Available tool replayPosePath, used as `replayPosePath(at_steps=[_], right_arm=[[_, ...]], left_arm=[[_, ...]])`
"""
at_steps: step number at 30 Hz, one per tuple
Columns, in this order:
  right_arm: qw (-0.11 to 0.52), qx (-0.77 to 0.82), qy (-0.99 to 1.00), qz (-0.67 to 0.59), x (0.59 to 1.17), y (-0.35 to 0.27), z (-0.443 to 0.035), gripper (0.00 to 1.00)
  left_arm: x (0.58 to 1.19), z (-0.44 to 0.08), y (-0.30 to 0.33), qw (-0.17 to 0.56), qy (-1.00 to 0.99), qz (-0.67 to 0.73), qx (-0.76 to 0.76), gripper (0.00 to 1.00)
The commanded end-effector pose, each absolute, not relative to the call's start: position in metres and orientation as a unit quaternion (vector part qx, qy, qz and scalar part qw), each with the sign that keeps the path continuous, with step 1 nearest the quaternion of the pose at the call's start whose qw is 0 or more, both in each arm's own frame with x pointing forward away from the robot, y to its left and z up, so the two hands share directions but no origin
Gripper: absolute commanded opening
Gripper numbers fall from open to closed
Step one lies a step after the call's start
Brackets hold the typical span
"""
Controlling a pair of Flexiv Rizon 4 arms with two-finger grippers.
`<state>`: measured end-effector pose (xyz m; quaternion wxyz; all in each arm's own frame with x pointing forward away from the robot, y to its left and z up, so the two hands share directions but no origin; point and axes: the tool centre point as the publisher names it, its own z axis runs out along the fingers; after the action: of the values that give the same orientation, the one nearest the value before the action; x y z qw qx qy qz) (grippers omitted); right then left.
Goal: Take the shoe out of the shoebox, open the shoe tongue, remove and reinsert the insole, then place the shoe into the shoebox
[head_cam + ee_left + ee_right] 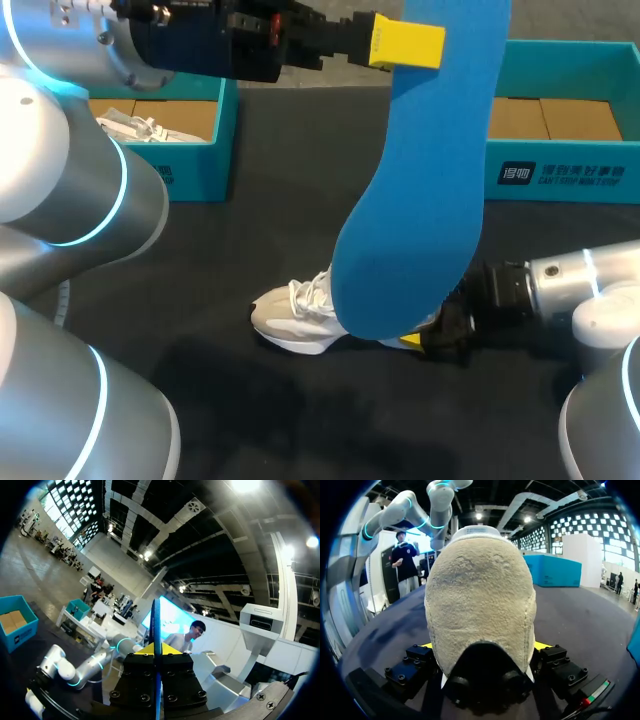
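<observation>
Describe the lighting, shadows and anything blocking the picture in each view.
Head view: even light, a soft shadow on the table in front of the shoe; the raised insole hides the shoe's middle. Left wrist view: bright glare overhead, the insole edge-on as a thin line. Right wrist view: the shoe's heel fills the picture, dark underneath.

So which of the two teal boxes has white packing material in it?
The teal box on the left: crumpled white packing lies inside it. The right box shows only brown cardboard.
</observation>
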<state>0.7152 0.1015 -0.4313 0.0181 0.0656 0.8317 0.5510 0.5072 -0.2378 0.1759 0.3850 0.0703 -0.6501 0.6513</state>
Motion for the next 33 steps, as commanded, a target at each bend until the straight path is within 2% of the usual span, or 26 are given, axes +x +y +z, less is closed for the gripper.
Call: replayPosePath(at_steps=[1,17,33], right_arm=[[0.016,0.067,0.84,0.538,0.707,0.091,-0.422,1.0],[0.004,0.062,0.89,0.452,0.707,0.049,-0.395,1.0],[-0.016,0.053,0.939,0.34,0.696,0.04,-0.366,1.0]], left_arm=[[0.499,0.175,-0.242,0.383,-0.643,0.659,0.076,0.0],[0.499,0.175,-0.242,0.383,-0.643,0.659,0.076,0.0],[0.499,0.175,-0.242,0.383,-0.643,0.659,0.076,0.0]])
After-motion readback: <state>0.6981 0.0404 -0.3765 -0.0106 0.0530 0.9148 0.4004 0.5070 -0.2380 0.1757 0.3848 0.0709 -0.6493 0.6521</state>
